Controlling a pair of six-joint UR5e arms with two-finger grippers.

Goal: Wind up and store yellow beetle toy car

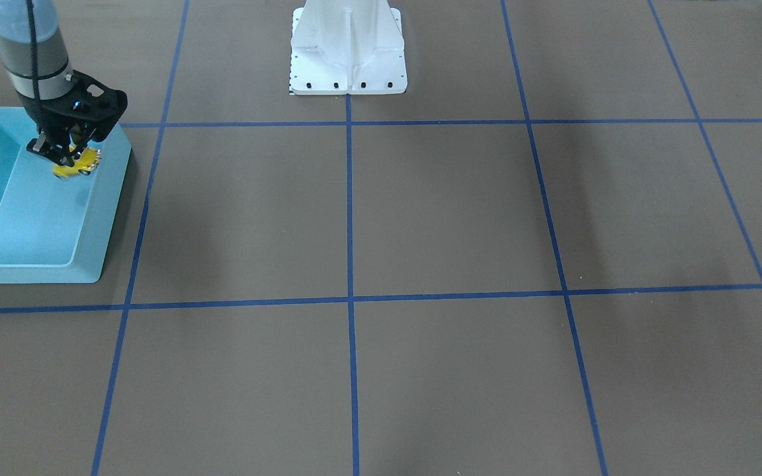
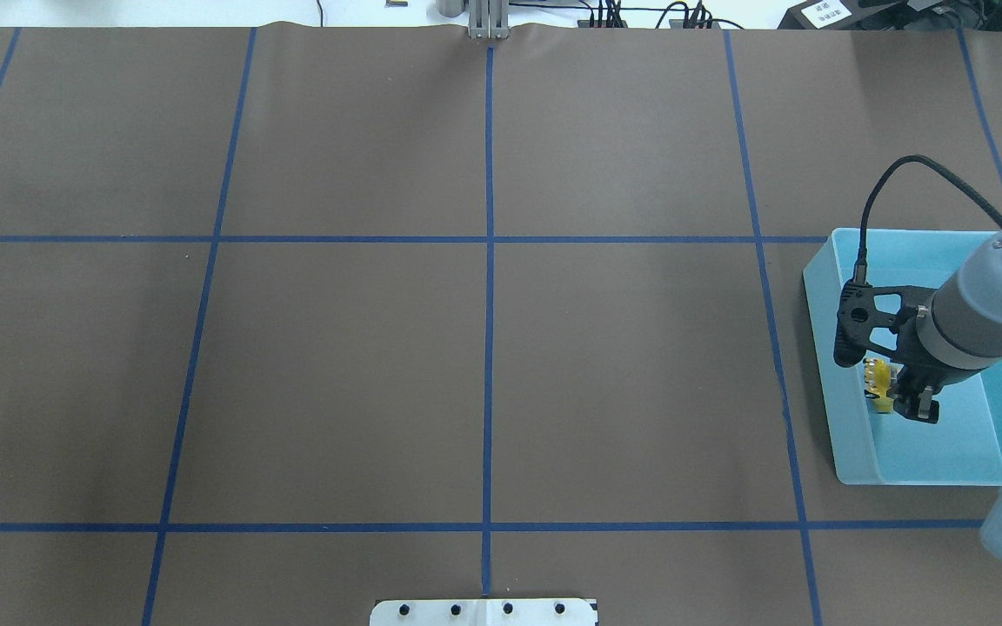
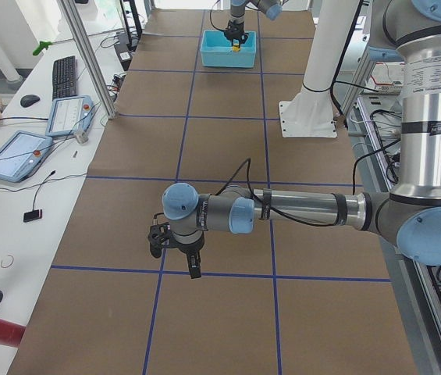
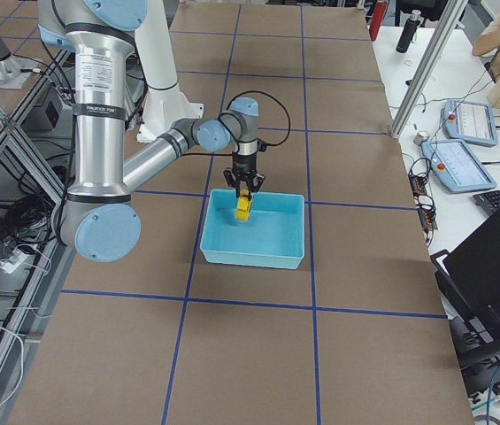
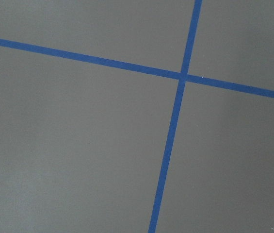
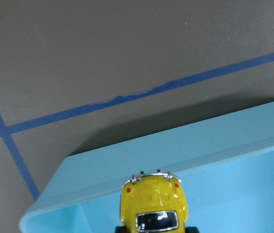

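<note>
Riding in the grip: yellow beetle toy car (image 1: 78,164), pinched by the right gripper (image 1: 67,156) and hanging inside the outline of the light blue bin (image 1: 106,218).
Car, look: bright yellow, rounded beetle shell. Wrist view shows a dark window (image 6: 157,221) with a chrome surround, a chrome bumper and two small red dots at the end facing the bin wall. Blurred in the front-facing view.
Car, attitude: in the right-side view it looks stood on end under the fingers (image 4: 243,206). It hangs clear of the bin floor.
Car, place: close to the bin's long wall on the table-centre side (image 2: 879,387), nearer the robot's end of the bin.
Right gripper: fingers clamped on the car from above (image 2: 898,396), pointing down into the bin (image 4: 244,191).
Bin: rectangular, open-topped, thick pale rim (image 6: 175,150), deep sloping walls (image 2: 849,417). The car and the fingertips sit within its walls (image 4: 250,257).
Bin, place: at the robot's right end of the table, just outside a blue tape line.
Table: brown sheet (image 1: 454,211) marked in squares with blue tape.
Left gripper: hanging over the brown sheet near a tape crossing at the opposite end (image 3: 192,266), well apart from the bin. Seen only from the side; cannot tell how its jaws stand.
White base: centred at the robot's edge (image 1: 348,53).
</note>
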